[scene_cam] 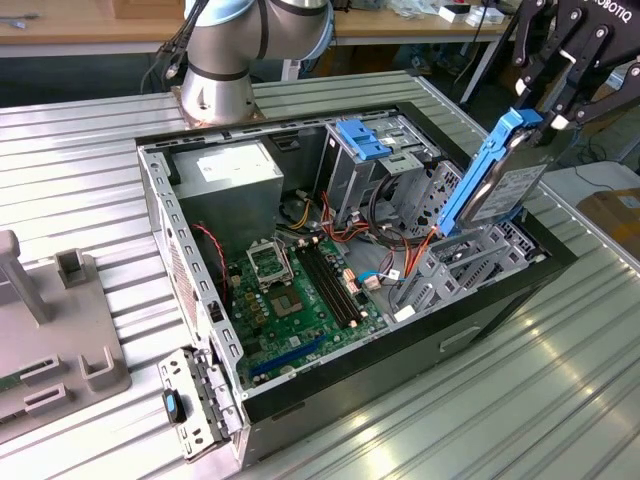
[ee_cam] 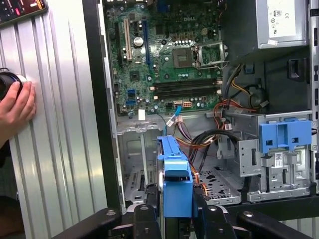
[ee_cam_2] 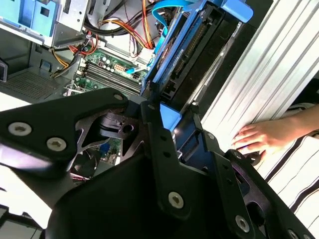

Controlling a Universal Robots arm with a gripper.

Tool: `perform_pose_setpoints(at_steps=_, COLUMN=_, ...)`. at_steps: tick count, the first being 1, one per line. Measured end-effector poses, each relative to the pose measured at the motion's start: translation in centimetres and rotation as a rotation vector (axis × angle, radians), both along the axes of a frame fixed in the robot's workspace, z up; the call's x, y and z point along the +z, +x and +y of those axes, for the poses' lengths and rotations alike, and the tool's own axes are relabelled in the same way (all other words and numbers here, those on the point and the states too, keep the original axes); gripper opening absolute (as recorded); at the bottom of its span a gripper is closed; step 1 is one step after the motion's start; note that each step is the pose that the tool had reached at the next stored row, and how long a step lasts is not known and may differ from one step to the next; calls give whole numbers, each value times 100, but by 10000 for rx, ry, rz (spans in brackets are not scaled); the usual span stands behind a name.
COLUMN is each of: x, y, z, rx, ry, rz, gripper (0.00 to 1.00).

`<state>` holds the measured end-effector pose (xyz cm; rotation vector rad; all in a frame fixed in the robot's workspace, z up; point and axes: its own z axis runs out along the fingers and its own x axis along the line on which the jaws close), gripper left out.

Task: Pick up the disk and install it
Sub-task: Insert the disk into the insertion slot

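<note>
Holding flat grey disk in bright blue plastic frame [scene_cam: 495,180]: black gripper [scene_cam: 548,118] was clamped on its upper end.
Disk hung tilted over the grey metal drive cage [scene_cam: 452,266] of the open black computer case [scene_cam: 400,347], exterior view's right.

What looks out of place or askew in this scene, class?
The disk hangs tilted in the gripper over the computer case, not seated in a bay. A person's hand rests on the table beside the case.
</note>
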<state>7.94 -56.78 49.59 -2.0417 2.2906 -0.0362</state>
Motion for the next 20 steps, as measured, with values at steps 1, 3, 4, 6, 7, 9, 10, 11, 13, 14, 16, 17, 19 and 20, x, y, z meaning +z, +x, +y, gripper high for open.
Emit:
perform_pose_setpoints(at_steps=1, x=-14, y=4, z=-2, rx=-106, ry=-2, rz=0, gripper=36)
perform_pose_setpoints(at_steps=3, x=-29, y=14, z=-3, rx=-206, ry=0, rz=0, gripper=36)
perform_pose_setpoints(at_steps=4, x=-37, y=20, z=-2, rx=-264, ry=0, rz=0, gripper=36)
perform_pose_setpoints(at_steps=6, x=-55, y=32, z=-3, rx=-388, ry=0, rz=0, gripper=36)
perform_pose_setpoints(at_steps=7, x=-61, y=35, z=-2, rx=-416, ry=1, rz=0, gripper=36)
perform_pose_setpoints(at_steps=9, x=-80, y=47, z=-3, rx=-514, ry=0, rz=0, gripper=36)
perform_pose_setpoints(at_steps=10, x=-87, y=48, z=-3, rx=-547, ry=0, rz=0, gripper=36)
perform_pose_setpoints(at_steps=11, x=-104, y=50, z=-3, rx=-606, ry=2, rz=0, gripper=36)
perform_pose_setpoints(at_steps=13, x=-127, y=51, z=-3, rx=-635, ry=1, rz=0, gripper=36)
perform_pose_setpoints(at_steps=14, x=-138, y=51, z=-3, rx=-635, ry=1, rz=0, gripper=36)
perform_pose_setpoints(at_steps=16, x=-148, y=51, z=-3, rx=-635, ry=0, rz=0, gripper=36)
perform_pose_setpoints(at_steps=17, x=-152, y=51, z=-3, rx=-635, ry=1, rz=0, gripper=36)
perform_pose_setpoints(at_steps=19, x=-178, y=51, z=-3, rx=-630, ry=0, rz=0, gripper=36)
perform_pose_setpoints(at_steps=20, x=-191, y=51, z=-2, rx=-566, ry=-1, rz=0, gripper=36)
